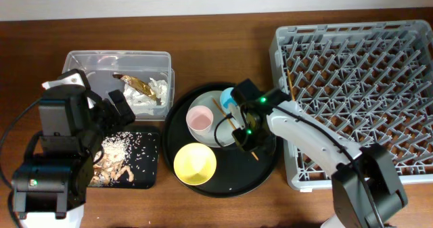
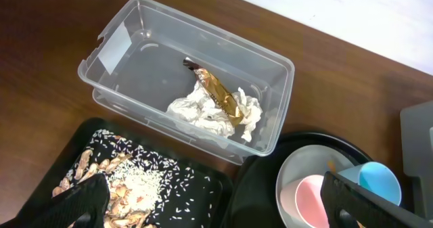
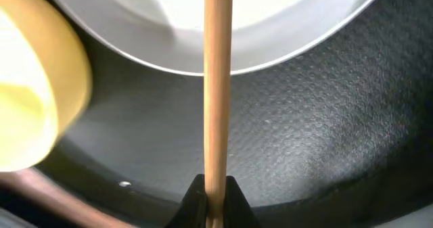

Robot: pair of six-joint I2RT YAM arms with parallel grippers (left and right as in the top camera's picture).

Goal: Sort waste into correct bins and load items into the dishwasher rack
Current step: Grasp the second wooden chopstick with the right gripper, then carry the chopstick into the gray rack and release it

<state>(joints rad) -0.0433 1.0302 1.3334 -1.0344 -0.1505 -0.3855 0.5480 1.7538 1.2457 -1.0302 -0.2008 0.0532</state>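
Squarely pinched between the right fingers (image 3: pixel 193 206): a thin, straight, tan chopstick (image 3: pixel 216 86) (left fingers (image 2: pixel 82 202) spread).

No readable text anywhere.
Just a white label (image 2: pixel 114 44) stuck on the end wall of the clear tub (image 2: pixel 269 130), blank from here; no brand, number or sign legible on anything.

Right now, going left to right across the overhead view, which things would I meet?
Clear tub → pink cup → light-blue cup → dishwasher rack.
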